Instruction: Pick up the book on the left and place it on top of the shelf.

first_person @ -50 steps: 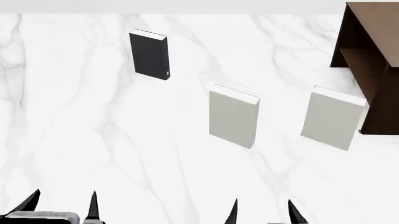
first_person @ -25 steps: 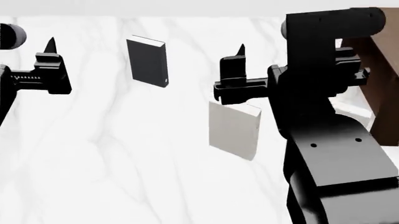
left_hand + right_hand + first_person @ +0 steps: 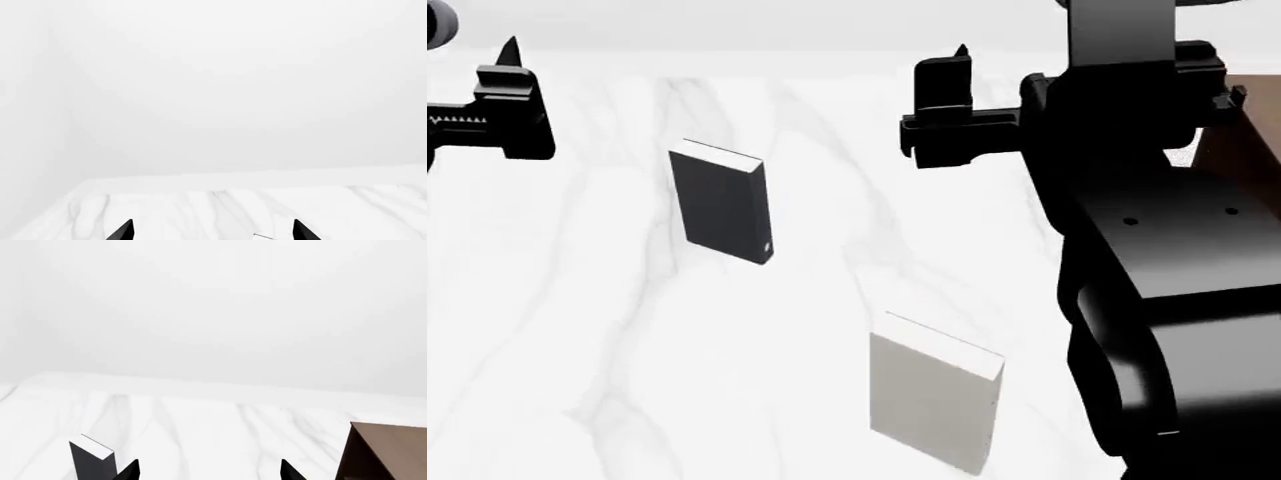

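Both hands raised and empty, the book upright on the marble surface.

We saw the book (image 3: 722, 203) standing upright on the white marble surface (image 3: 587, 330), apart from both arms, with a light-grey book (image 3: 934, 400) nearer to us and to its right. Our left hand (image 3: 212, 231) hung high at the left, its two fingertips set wide apart and holding nothing. Our right hand (image 3: 209, 471) was likewise spread wide and empty, lifted above the surface. Behind the right arm (image 3: 1161, 250) a sliver of the shelf (image 3: 383, 450) showed at the far right, well apart from the book.
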Controlling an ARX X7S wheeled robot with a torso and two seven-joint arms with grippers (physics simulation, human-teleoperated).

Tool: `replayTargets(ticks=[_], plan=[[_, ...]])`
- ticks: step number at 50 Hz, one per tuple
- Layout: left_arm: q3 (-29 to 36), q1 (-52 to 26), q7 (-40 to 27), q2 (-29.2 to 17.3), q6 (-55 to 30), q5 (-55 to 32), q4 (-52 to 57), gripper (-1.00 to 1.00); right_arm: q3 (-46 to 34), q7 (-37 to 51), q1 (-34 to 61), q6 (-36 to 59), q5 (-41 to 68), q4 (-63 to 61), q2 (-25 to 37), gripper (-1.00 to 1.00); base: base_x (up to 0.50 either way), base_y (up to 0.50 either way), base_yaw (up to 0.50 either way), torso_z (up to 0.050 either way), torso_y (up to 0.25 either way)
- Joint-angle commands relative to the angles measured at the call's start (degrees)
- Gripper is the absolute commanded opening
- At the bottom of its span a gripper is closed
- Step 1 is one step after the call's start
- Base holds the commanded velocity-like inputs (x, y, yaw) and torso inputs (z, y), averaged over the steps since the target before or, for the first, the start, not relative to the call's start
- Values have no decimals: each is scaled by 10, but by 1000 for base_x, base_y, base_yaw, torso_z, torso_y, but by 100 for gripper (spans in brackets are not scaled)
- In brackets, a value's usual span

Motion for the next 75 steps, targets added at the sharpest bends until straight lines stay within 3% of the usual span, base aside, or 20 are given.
replayTargets(ticks=[1,51,57,60,62,69,75], plan=[[5,-9,1,-5,3,0,-11,100,-3,0,12,3,3,13,3,100,500,0,0,0,0],[6,-10,-8,-12,9,-9,-27,100,-18,5,2,-29,9,51,9,100,490,0,0,0,2],[7,-10,-9,-14,11,-9,-28,100,-48,-23,32,5,21,89,20,100,0,0,0,0,3],[8,-12,-10,-14,12,-9,-30,100,-71,-100,46,4,61,111,35,100,0,0,0,0,0],[8,-13,-11,-16,12,-9,-30,100,-133,-137,47,-43,46,111,61,100,0,0,0,0,0],[10,-15,-13,-18,18,-7,-37,100,-193,-282,42,-47,112,87,104,100,0,0,0,0,0],[13,-15,-14,-19,19,-6,-36,100,-211,-307,52,-28,126,97,105,100,0,0,0,0,0]])
